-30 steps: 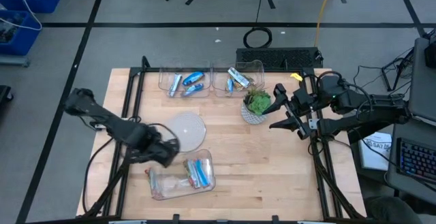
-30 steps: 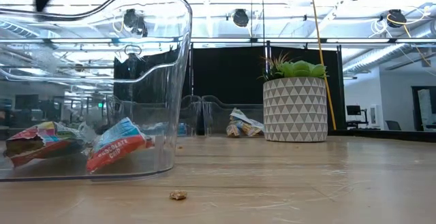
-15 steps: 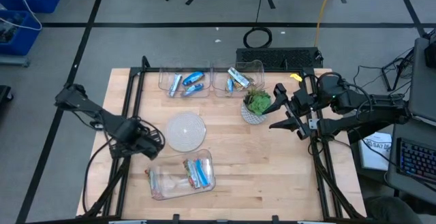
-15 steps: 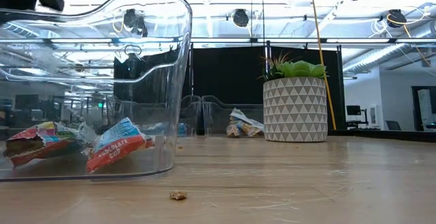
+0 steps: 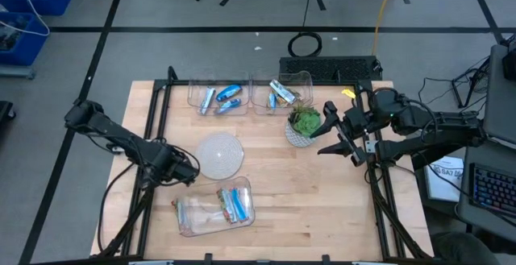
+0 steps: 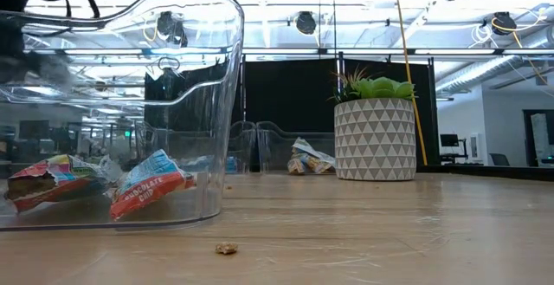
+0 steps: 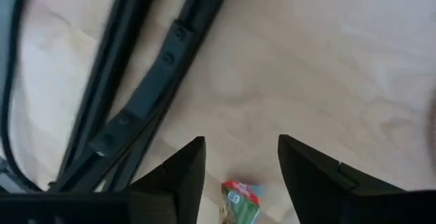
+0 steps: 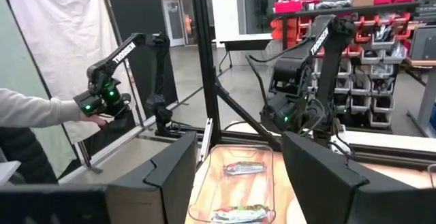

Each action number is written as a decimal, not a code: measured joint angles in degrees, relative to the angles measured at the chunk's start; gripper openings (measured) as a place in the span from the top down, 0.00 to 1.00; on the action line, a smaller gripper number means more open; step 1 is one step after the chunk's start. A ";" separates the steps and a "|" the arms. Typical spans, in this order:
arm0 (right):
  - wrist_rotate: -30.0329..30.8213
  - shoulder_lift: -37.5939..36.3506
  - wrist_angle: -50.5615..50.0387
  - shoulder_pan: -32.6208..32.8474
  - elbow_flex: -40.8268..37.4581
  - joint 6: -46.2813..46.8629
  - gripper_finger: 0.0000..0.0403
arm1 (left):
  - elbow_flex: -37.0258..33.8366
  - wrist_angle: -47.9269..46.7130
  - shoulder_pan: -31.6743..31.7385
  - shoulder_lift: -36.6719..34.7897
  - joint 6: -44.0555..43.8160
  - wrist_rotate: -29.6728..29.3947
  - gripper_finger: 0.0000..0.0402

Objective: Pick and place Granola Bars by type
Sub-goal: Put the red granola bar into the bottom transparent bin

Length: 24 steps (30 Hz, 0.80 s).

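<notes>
My left gripper (image 5: 176, 169) hovers open over the table's left part, left of the round clear lid (image 5: 219, 154) and the near tub (image 5: 216, 207). In the left wrist view its fingers stand on either side of a small green-and-red wrapped bar (image 7: 240, 201) lying in the near tub, without touching it. The near tub holds blue and reddish bars (image 5: 235, 203) (image 6: 147, 190). Two far tubs hold blue bars (image 5: 228, 96) and silver-green ones (image 5: 280, 93). My right gripper (image 5: 329, 130) waits open beside the plant (image 5: 304, 123).
The potted plant (image 6: 375, 138) stands right of centre near the far tubs. A crumb (image 6: 227, 248) lies on the near wood. Black frame rails (image 7: 146, 94) run along the table's left side. A person's sleeve (image 8: 37, 109) shows beyond the table.
My left gripper has drawn away from the near tub, toward the table's left and slightly toward the far edge, then come back a little to the right. The bars and tubs have stayed in place.
</notes>
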 joint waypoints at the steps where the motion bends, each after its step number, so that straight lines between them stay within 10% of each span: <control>1: -0.41 0.00 -0.23 0.00 0.00 -0.16 0.48 | -1.18 2.22 -0.11 0.00 -0.01 0.33 0.53; 24: -1.33 0.00 -1.17 -0.02 -0.02 -2.01 0.48 | -6.34 23.74 -3.91 6.67 -1.35 7.36 0.56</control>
